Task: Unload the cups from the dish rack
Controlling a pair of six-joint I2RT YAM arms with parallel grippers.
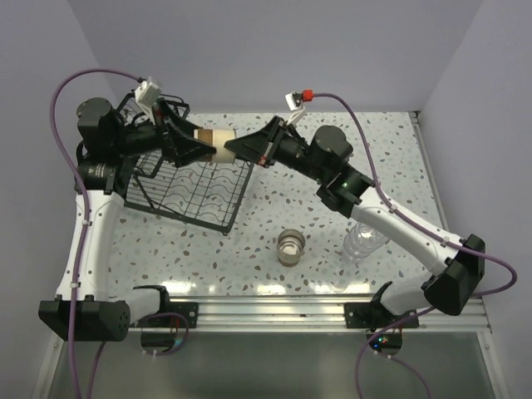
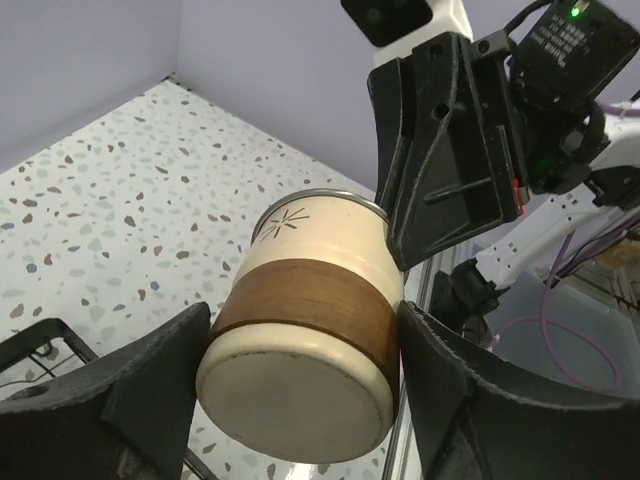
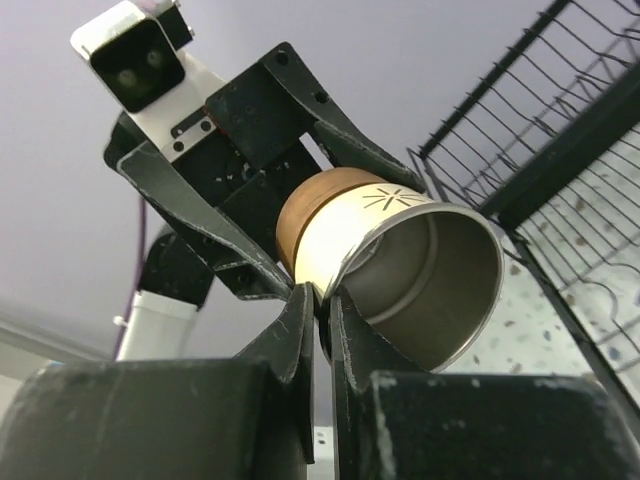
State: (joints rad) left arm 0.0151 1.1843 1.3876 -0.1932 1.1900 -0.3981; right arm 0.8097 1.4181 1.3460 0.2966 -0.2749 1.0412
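Note:
A cream cup with a brown band (image 1: 213,138) is held on its side in the air above the black wire dish rack (image 1: 193,193). My left gripper (image 1: 198,146) is opening around the cup's brown base end (image 2: 310,310), one finger on each side. My right gripper (image 1: 236,149) is shut on the cup's metal rim (image 3: 420,262), one fingertip (image 3: 300,318) outside the wall and the other inside. Both grippers are at the same cup. A metal-lined tumbler (image 1: 291,247) stands upright on the table in front of the rack. No other cups show in the rack.
A clear plastic bottle (image 1: 362,241) lies on the table under my right forearm, right of the tumbler. The rack's raised wire tier (image 3: 560,120) stands to the left of the cup. The speckled table (image 1: 391,158) is walled at the back and sides.

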